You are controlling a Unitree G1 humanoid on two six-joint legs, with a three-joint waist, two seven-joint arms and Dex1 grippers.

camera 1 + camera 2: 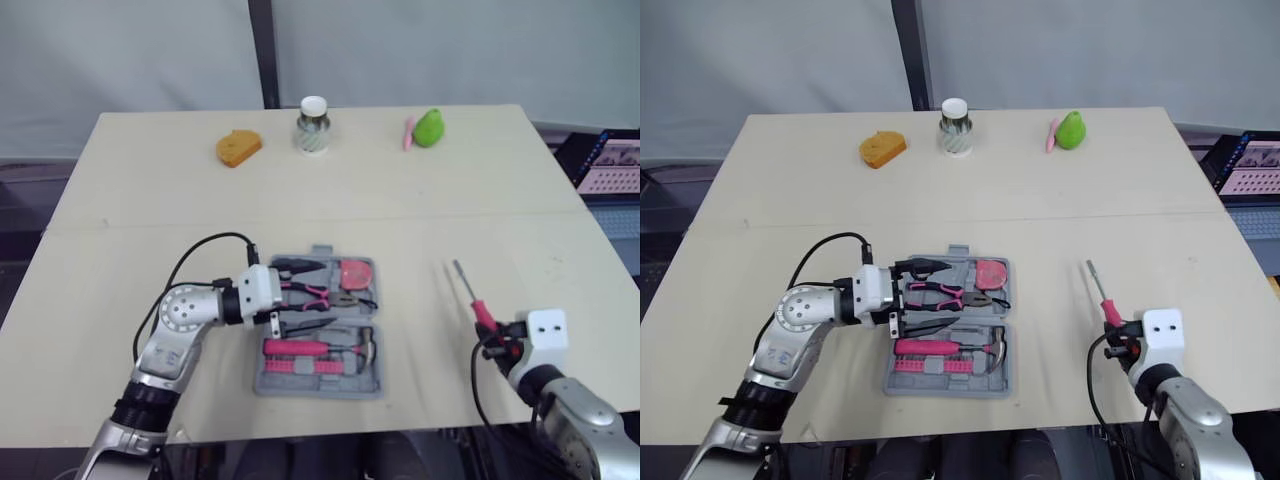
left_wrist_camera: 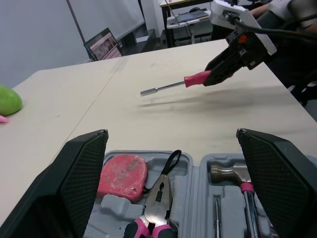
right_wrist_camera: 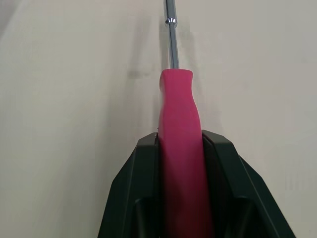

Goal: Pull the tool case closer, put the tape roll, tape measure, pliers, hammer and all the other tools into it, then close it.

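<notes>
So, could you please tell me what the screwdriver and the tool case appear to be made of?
The screwdriver has a handle that looks like smooth pink plastic or rubber with a soft sheen. Its shaft is bright, reflective metal, probably steel. The tool case is likely moulded grey plastic with a matte finish, judging by the shaped recesses fitted to each tool.

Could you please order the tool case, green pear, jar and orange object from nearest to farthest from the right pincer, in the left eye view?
From the right pincer, gripping the screwdriver:
1. tool case: near side, centre.
2. green pear: far edge, right.
3. jar: far edge, middle.
4. orange object: far edge, left.
</notes>
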